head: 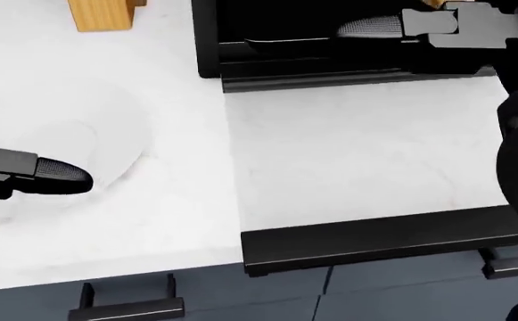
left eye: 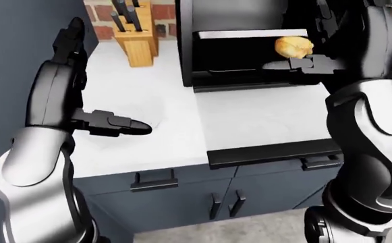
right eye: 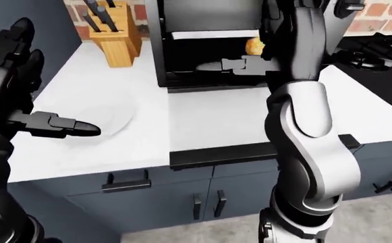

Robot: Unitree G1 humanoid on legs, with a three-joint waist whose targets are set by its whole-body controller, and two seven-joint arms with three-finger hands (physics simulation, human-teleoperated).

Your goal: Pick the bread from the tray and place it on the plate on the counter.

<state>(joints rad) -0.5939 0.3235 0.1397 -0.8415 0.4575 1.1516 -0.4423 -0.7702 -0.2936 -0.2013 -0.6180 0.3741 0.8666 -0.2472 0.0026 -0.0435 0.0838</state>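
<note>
Inside oven, bread [left eye: 293, 46] above right-hand fingers [left eye: 280, 65]

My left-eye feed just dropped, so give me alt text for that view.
The right hand hovers in front of the open black oven, its fingers still short of the bread, not yet holding it. The left hand hovers open over the faint white plate on the white counter. A knife block stands at top left.

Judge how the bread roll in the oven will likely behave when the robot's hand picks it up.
The bread looks rounded and lumpy, so it may roll if nudged on the tray. It appears small and crusty, probably light and fairly firm. The right hand is still well in front of it with fingers open, so the grip may slip.
</note>
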